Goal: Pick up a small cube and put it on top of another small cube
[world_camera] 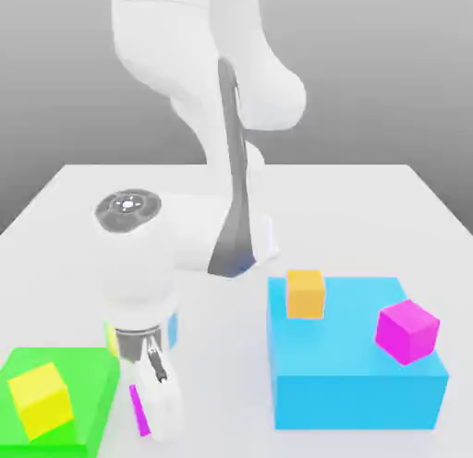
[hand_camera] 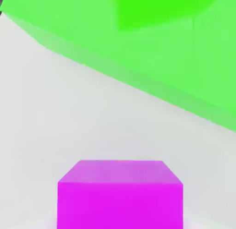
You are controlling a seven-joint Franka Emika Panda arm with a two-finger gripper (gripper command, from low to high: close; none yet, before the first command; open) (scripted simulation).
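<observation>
A small magenta cube (world_camera: pixel 139 410) (hand_camera: pixel 120 195) rests on the white table beside the green block (world_camera: pixel 88 378) (hand_camera: pixel 138 52). My gripper (world_camera: pixel 148 421) reaches straight down over this cube and is shut on it, one white finger (world_camera: pixel 163 405) covering most of it in the exterior view. A small yellow cube (world_camera: pixel 41 399) sits on top of the green block. On the large blue block (world_camera: pixel 356 387) at the exterior view's right stand a small orange cube (world_camera: pixel 306 293) and a second magenta cube (world_camera: pixel 406 331).
The white table (world_camera: pixel 369 207) stretches back to the arm's base (world_camera: pixel 245 244). Just behind my hand, slivers of a yellow thing (world_camera: pixel 111 338) and a blue thing (world_camera: pixel 173 328) peek out. The green and blue blocks stand as raised obstacles on either side.
</observation>
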